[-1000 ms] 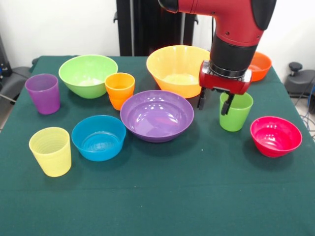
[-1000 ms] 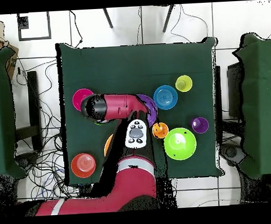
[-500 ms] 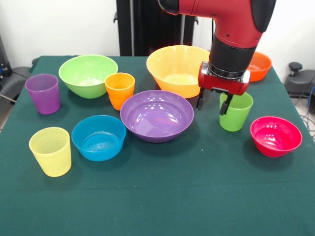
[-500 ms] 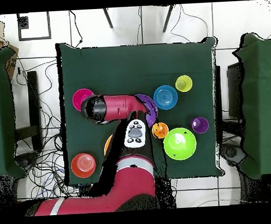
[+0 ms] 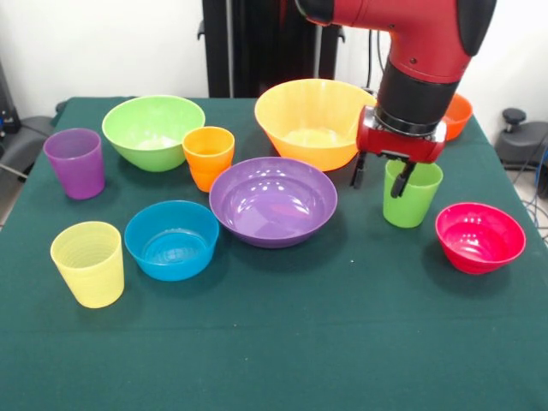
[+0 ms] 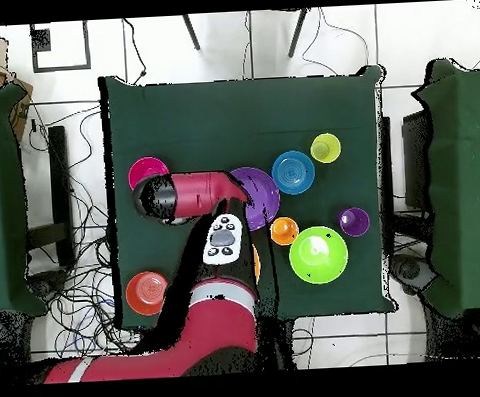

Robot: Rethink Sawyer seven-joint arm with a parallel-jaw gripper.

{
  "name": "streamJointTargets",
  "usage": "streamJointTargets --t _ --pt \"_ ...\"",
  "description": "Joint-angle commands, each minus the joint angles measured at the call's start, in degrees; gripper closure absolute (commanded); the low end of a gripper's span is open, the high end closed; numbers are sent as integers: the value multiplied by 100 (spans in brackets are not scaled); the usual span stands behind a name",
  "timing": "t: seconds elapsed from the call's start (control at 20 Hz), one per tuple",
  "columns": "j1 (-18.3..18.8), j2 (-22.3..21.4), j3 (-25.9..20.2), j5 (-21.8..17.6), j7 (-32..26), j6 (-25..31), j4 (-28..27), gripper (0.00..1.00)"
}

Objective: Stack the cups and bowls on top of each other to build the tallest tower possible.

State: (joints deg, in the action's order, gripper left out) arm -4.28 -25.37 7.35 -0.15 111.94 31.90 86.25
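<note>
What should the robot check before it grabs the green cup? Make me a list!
1. Gripper open: ok, its two fingers are spread apart.
2. Fingers around the green cup's wall: not yet, both hang outside the cup.
3. Green cup upright: ok.
4. Nothing stacked yet: ok, the purple bowl and the large orange-yellow bowl sit empty.
5. Neighbours clear of the cup: ok, the pink-red bowl stands apart.
6. Gripper low enough for a firm hold: cannot tell.
</note>
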Motion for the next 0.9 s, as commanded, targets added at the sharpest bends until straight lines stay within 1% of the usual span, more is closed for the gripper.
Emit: streamJointTargets --t 0.05,0.25,0.55,0.75,0.9 --pt "-150 467 -244 -372 200 367 -403 0" --pt "-110 417 -295 -328 150 321 -332 0" --pt "11 339 -372 -316 102 98 -174 0" --pt "75 346 -408 -302 158 -179 -121 0" --pt "98 334 -419 -312 133 -176 -113 0"
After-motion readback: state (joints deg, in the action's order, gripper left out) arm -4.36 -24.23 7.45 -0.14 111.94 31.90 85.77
